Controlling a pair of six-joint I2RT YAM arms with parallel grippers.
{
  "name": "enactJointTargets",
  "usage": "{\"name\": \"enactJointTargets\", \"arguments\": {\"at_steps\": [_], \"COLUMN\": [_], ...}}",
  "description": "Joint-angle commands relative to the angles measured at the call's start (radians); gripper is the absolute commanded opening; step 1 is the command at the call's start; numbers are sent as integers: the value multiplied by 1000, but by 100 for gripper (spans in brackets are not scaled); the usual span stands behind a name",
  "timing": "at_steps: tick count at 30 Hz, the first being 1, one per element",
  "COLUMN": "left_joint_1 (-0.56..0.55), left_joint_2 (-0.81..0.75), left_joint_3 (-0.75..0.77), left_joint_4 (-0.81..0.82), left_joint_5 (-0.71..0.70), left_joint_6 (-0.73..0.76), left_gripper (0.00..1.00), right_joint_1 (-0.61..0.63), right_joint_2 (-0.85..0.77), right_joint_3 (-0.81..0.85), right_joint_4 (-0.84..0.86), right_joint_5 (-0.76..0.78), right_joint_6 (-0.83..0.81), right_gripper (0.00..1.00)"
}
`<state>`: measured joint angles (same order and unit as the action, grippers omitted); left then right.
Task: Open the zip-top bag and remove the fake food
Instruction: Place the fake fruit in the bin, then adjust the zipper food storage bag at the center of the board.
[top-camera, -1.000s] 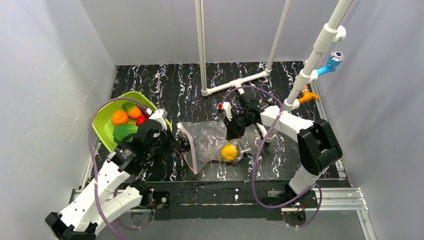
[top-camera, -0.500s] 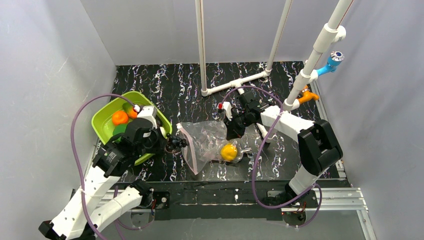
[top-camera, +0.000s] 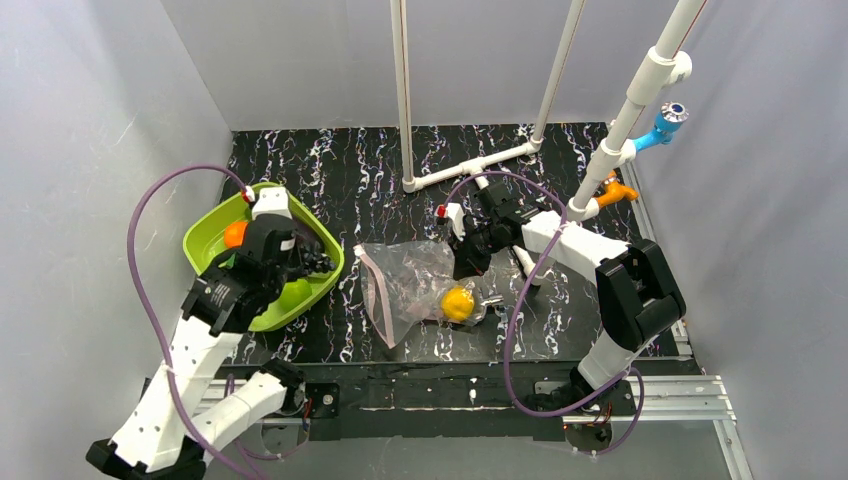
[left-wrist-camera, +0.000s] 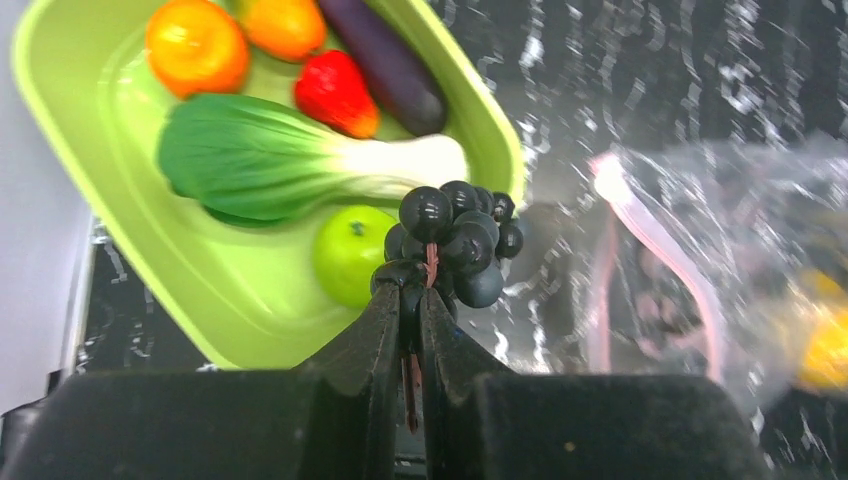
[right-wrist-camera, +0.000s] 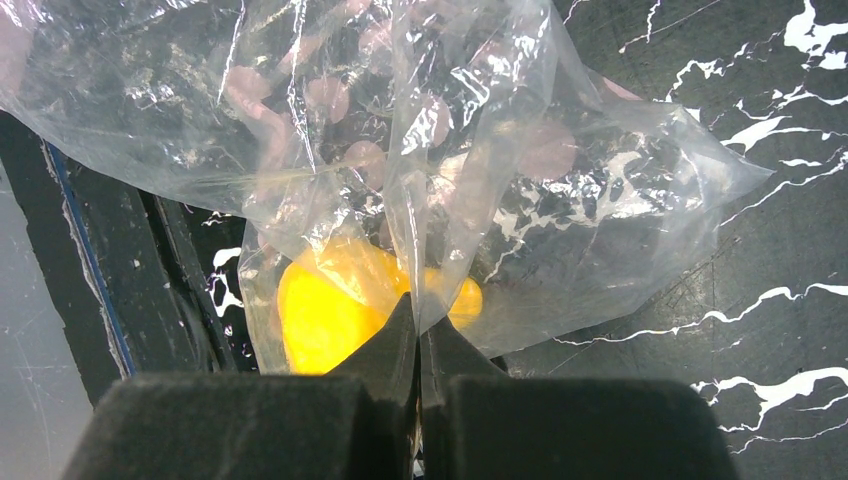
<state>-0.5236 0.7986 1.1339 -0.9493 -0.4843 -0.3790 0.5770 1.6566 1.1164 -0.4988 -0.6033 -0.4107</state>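
Observation:
The clear zip-top bag (top-camera: 415, 285) lies mid-table, its pinkish zip strip (top-camera: 375, 295) at the left; it also shows in the left wrist view (left-wrist-camera: 700, 230) and the right wrist view (right-wrist-camera: 330, 130). A yellow lemon (top-camera: 458, 303) is inside it (right-wrist-camera: 320, 320). My right gripper (top-camera: 468, 262) is shut on a fold of the bag's plastic (right-wrist-camera: 418, 320). My left gripper (top-camera: 318, 264) is shut on the stem of a dark grape bunch (left-wrist-camera: 455, 235), held over the right rim of the lime-green tray (left-wrist-camera: 90, 160). The tray holds bok choy (left-wrist-camera: 270, 155), an orange (left-wrist-camera: 197, 45), a red piece (left-wrist-camera: 335, 92), an eggplant (left-wrist-camera: 385, 65) and a green round fruit (left-wrist-camera: 350, 250).
White pipe uprights (top-camera: 402, 100) and a pipe tee (top-camera: 470, 165) stand at the back. A small metal fitting (top-camera: 490, 300) lies right of the bag. An orange fitting (top-camera: 615, 190) and a blue one (top-camera: 665, 122) sit on the right pipe. Grey walls enclose the table.
My left gripper has drawn back leftward from the bag's mouth to over the green tray, carrying the dark grape bunch. The right gripper and the bag have stayed put.

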Motion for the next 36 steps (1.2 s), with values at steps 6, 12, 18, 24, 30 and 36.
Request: {"name": "enactJointTargets", "arguments": {"at_steps": [6, 12, 18, 24, 30, 36], "left_joint_1": [275, 396, 457, 469, 470, 471], "left_joint_2": [71, 206, 281, 230, 96, -31], "left_joint_3": [-80, -106, -128, -139, -157, -242], "left_joint_4": [284, 413, 435, 381, 354, 380], "left_joint_5": [-79, -26, 76, 295, 578, 824], "left_joint_6": [148, 149, 143, 92, 40, -65], "left_gripper": [0, 2, 75, 98, 98, 98], "right_joint_1": [-2, -2, 1, 25, 24, 24], "right_joint_2": [-26, -15, -6, 10, 81, 134], "right_joint_3": [20, 23, 26, 57, 196, 292], "right_joint_4": [3, -3, -10, -50, -213, -257], "right_joint_5": [-22, -22, -35, -50, -6, 7], "right_joint_6": [7, 7, 4, 8, -69, -55], "right_gripper": [1, 1, 1, 1, 1, 1]}}
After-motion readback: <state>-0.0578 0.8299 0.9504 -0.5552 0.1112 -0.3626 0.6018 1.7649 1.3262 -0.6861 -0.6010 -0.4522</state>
